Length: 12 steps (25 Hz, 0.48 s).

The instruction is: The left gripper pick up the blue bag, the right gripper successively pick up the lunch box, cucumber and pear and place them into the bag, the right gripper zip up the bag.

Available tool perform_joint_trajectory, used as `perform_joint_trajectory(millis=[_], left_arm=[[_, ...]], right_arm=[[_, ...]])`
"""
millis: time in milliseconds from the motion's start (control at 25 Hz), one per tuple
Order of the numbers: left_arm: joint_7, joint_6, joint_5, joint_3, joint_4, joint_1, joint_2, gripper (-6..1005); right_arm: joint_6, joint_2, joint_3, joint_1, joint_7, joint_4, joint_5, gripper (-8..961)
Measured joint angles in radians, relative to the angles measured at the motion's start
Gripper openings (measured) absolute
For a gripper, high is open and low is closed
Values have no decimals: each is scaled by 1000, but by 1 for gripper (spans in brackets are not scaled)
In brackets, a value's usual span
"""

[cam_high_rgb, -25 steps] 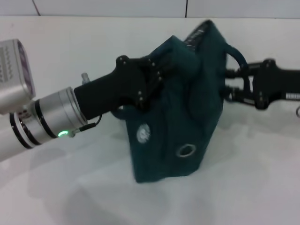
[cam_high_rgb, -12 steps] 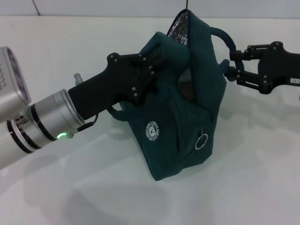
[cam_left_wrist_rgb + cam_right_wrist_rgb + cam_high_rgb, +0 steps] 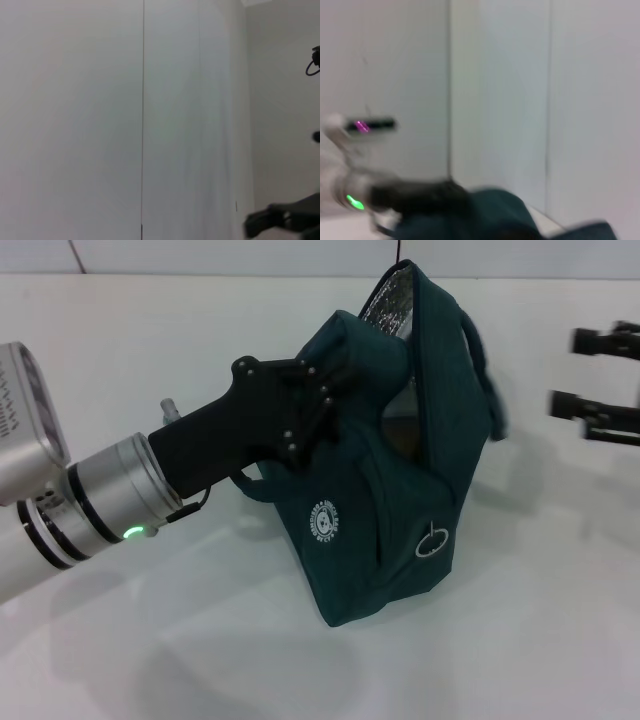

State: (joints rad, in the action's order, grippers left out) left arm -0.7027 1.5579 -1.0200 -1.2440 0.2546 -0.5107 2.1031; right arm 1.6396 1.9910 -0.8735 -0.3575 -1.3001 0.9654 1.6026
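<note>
Left gripper (image 3: 318, 412), black two-finger claw on green-lit silver wrist, clamped on upper edge of dark teal fabric blue bag (image 3: 390, 510) resting tilted on white table (image 3: 150, 660); right gripper (image 3: 565, 370), black claw, fingers parted, empty, beside bag's right.

Head camera looks down; right wrist camera perhaps shares blue bag (image 3: 400, 470).

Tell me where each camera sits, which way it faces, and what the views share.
Head view: from above, looking forward and down at the white table; the left pincer holds the blue bag, the right pincer open beside it.
Left wrist view: faces a pale wall; only dark parts at its edge.
Right wrist view: faces the wall over the bag.
Shared: the bag, in the head and right wrist views.
</note>
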Motion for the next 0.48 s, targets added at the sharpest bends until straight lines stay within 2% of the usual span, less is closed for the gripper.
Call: perform_joint_trajectory(millis=[80, 240, 280, 360, 440, 480], left_arm=[[0, 0, 0, -1, 0, 0, 0, 36], [0, 0, 0, -9, 0, -8, 0, 36], [0, 0, 0, -9, 0, -9, 0, 36], [0, 0, 0, -9, 0, -11, 0, 35], [0, 0, 0, -10, 1, -13, 0, 35], [0, 0, 0, -11, 1, -13, 0, 35]], right_arm=[[124, -11, 51, 7, -7, -3, -3, 640], [321, -38, 39, -1, -10, -19, 73, 771], [340, -36, 27, -9, -10, -21, 112, 803], [327, -14, 13, -26, -13, -27, 198, 807], [267, 14, -7, -50, -26, -47, 278, 811], [240, 20, -21, -60, -33, -60, 298, 813]])
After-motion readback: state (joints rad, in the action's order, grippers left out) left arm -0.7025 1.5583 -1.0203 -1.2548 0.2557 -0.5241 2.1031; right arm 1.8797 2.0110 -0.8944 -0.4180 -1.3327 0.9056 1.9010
